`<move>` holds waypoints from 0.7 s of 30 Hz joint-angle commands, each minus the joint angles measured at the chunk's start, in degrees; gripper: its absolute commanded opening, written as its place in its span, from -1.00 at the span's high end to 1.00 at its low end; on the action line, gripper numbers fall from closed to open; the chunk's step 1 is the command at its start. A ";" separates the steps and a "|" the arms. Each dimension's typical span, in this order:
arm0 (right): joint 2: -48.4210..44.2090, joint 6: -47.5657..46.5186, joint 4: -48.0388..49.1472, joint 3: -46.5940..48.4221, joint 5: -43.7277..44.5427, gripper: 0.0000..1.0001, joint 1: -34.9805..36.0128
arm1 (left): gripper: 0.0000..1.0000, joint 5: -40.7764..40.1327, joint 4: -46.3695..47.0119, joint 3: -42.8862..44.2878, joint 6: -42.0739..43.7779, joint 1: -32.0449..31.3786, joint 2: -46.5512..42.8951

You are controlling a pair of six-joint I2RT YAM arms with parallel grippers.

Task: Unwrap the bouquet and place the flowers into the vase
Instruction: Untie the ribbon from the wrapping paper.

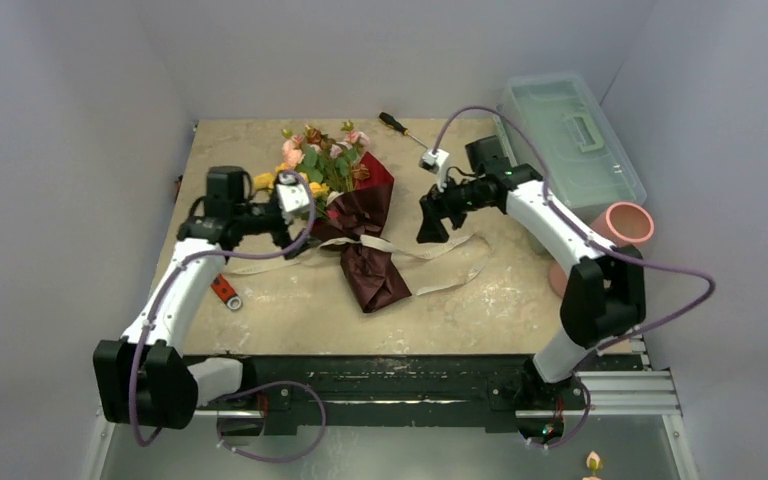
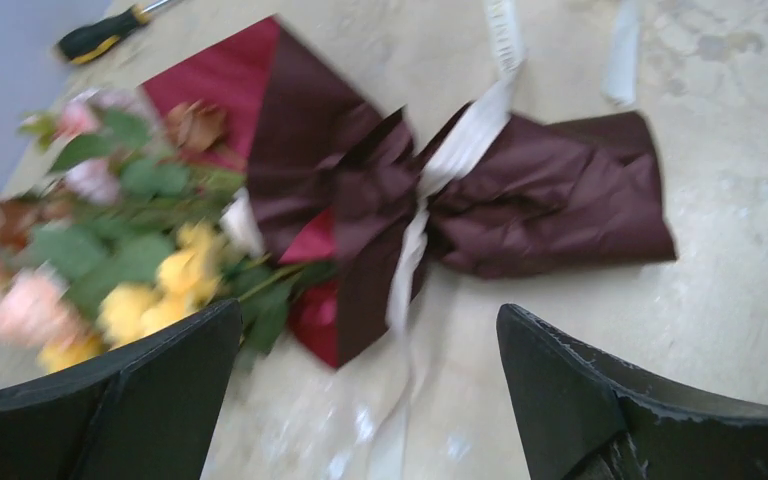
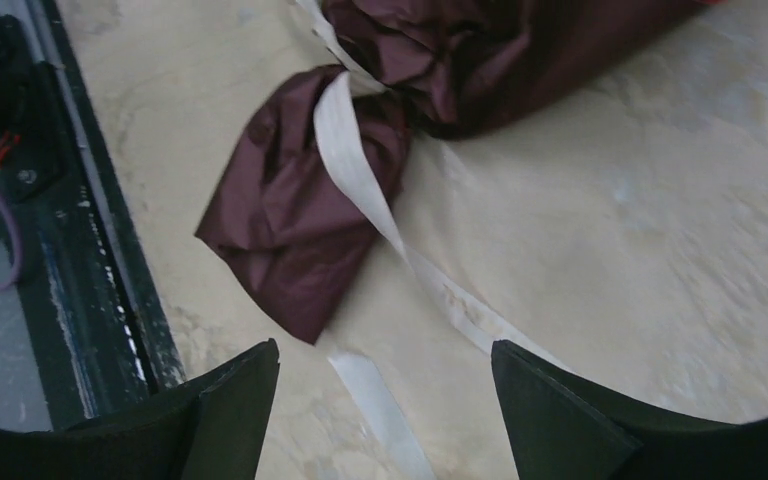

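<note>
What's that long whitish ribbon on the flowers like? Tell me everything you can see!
The flat cream ribbon looks like soft fabric tape. It crosses the pinched middle of the dark red crinkled wrapping paper, which lies on its side on the beige stone-look table. Its long loose ends trail across the tabletop to both sides, slightly wavy. Whether a knot is left cannot be told. Only the paper and the table touch it.
</note>
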 commanded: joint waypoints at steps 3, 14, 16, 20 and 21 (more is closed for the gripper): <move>13.99 5.33 10.37 8.03 -11.38 -0.55 5.49 | -1.00 -11.45 26.16 -8.68 -14.90 -19.74 2.30; 24.77 1.45 7.76 12.96 -13.24 -0.52 7.16 | -1.00 -20.63 39.69 -10.71 -16.36 -30.02 12.97; 25.99 1.10 7.05 13.89 -14.00 -0.44 7.17 | -1.00 -21.75 39.66 -10.56 -15.46 -30.21 14.43; 27.93 -1.11 2.20 14.96 -17.48 -0.27 7.35 | -1.00 -23.11 39.70 -9.76 -15.09 -30.24 17.45; 28.08 -1.84 0.48 14.77 -18.24 -0.25 7.43 | -1.00 -23.19 39.76 -9.70 -15.29 -30.28 17.91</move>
